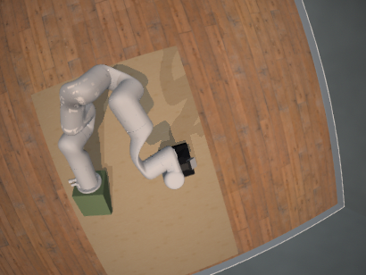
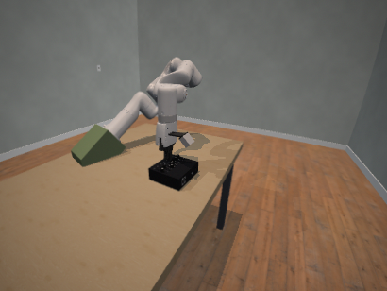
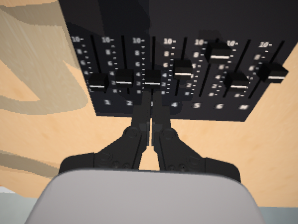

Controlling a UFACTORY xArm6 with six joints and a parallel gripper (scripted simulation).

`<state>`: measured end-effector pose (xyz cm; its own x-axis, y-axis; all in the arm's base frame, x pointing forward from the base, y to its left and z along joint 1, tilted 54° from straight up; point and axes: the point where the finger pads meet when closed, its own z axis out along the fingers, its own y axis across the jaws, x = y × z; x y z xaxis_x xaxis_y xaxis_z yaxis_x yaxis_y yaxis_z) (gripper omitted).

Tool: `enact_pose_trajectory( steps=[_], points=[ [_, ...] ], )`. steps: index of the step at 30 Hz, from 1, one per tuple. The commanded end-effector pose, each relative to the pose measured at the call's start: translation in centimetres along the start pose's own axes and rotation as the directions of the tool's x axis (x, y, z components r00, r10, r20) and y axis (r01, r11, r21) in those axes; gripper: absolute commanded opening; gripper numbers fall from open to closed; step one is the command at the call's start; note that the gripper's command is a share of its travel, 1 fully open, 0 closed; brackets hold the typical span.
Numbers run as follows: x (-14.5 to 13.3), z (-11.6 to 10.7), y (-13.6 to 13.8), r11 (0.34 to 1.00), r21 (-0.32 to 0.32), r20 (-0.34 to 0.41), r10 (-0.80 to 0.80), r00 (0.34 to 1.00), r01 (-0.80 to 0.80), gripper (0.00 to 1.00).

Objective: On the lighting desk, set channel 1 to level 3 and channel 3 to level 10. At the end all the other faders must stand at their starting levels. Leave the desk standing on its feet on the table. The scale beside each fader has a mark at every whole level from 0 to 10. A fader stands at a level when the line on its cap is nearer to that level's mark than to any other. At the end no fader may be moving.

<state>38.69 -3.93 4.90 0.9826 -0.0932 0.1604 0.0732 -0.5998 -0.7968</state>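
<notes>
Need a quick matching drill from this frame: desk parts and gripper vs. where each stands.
Things:
1. fader 3 cap
2. fader 5 cap
3. fader 1 cap
4. gripper

Where:
a. highest cap on the desk
b. fingers shut, nothing held
c. leftmost cap, low on its scale
d. right above the fingertips

Pairs: 1-d, 2-a, 3-c, 4-b
</notes>
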Motion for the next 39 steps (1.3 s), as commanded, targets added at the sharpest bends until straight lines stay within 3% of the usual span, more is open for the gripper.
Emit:
enact_pose_trajectory(
  steps=[1,39],
  points=[
    [0.10,-0.08,0.03,1.000,-0.002,-0.002,-0.001,1.000,0.001,0.00],
    [0.57,-0.08,0.03,1.000,-0.002,-0.002,-0.001,1.000,0.001,0.00]
  ],
)
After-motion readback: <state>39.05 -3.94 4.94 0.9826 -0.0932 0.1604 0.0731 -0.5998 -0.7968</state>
